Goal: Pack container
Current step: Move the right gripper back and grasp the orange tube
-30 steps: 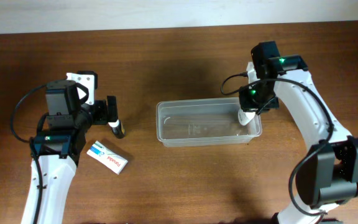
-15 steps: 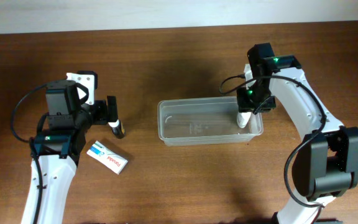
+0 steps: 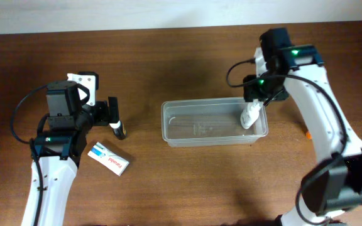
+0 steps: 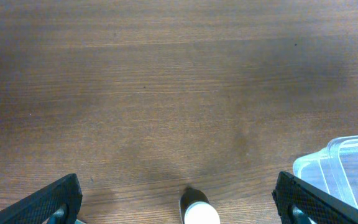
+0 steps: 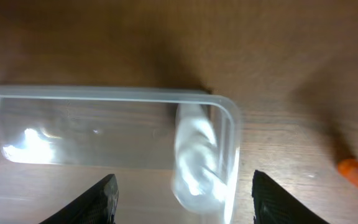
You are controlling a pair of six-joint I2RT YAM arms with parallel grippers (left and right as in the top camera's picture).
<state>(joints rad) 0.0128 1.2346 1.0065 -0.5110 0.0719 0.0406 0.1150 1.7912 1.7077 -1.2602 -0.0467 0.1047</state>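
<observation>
The clear plastic container (image 3: 206, 124) lies mid-table. A white bottle (image 3: 249, 117) leans inside its right end. My right gripper (image 3: 258, 100) hovers just above that end, open. In the right wrist view the white bottle (image 5: 194, 155) sits against the container's end wall (image 5: 227, 143), between my spread right gripper (image 5: 184, 180) fingers and touching neither. My left gripper (image 3: 113, 115) is open well above the table left of the container. A small dark bottle with a white cap (image 4: 199, 213) stands below the left gripper (image 4: 176, 180), untouched.
A white and blue box (image 3: 109, 158) lies flat near the left arm. A small orange thing (image 3: 307, 134) rests on the wood right of the container, also visible as an orange thing (image 5: 356, 171) in the right wrist view. The container's corner (image 4: 347, 165) shows at the left wrist view's right edge.
My right gripper has opened, let go of the white bottle and drawn up and back. The bottle stays in the container, which has shifted slightly right. The left arm has not moved.
</observation>
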